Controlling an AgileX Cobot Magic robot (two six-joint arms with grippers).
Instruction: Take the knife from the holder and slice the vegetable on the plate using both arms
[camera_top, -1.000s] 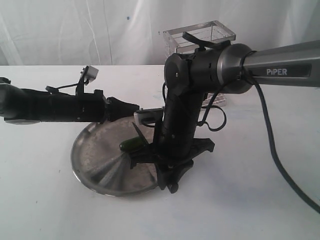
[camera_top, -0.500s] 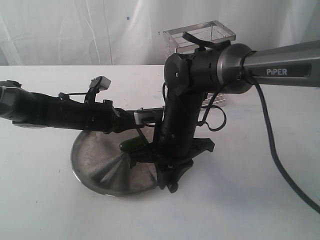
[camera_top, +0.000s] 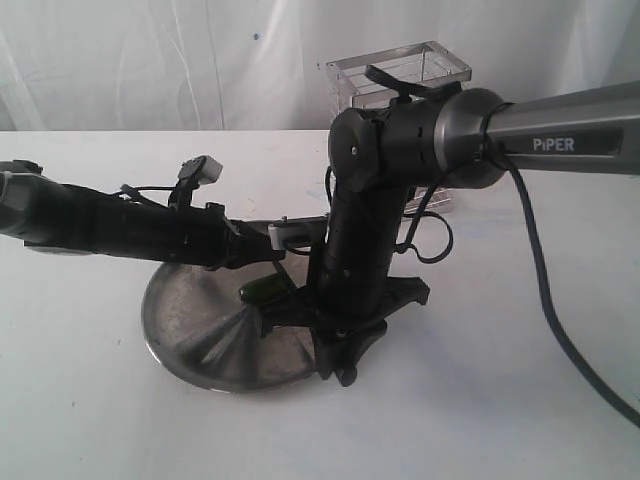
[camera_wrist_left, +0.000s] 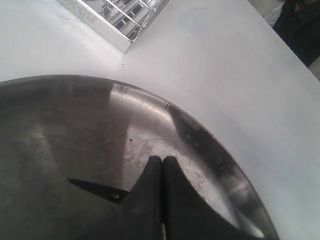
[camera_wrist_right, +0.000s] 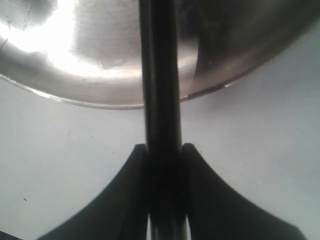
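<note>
In the exterior view the left claw (camera_top: 262, 256) reaches in low over the plate (camera_top: 190, 345). Its tip is just above the vegetable (camera_top: 262, 290), which lies on the plate right of its middle, and whether the two touch cannot be told. The right claw (camera_top: 340, 365) points down at the plate's right edge, and the holder (camera_top: 400, 70) stands behind on the white table (camera_top: 100, 420). In the left wrist view the left claw (camera_wrist_left: 162, 160) has its two black fingers pressed flat together with nothing between them, above the bare metal of the plate (camera_wrist_left: 200, 145) (a dark pointed sliver beside them may be blade or shadow). A corner of the holder (camera_wrist_left: 125, 20) shows beyond the rim. In the right wrist view the right claw (camera_wrist_right: 161, 147) is clamped on the knife (camera_wrist_right: 160, 75), its jaws only a narrow way apart. The knife's black length runs out from between the fingers, over the table (camera_wrist_right: 65, 165) and across the rim of the plate (camera_wrist_right: 75, 75).
</note>
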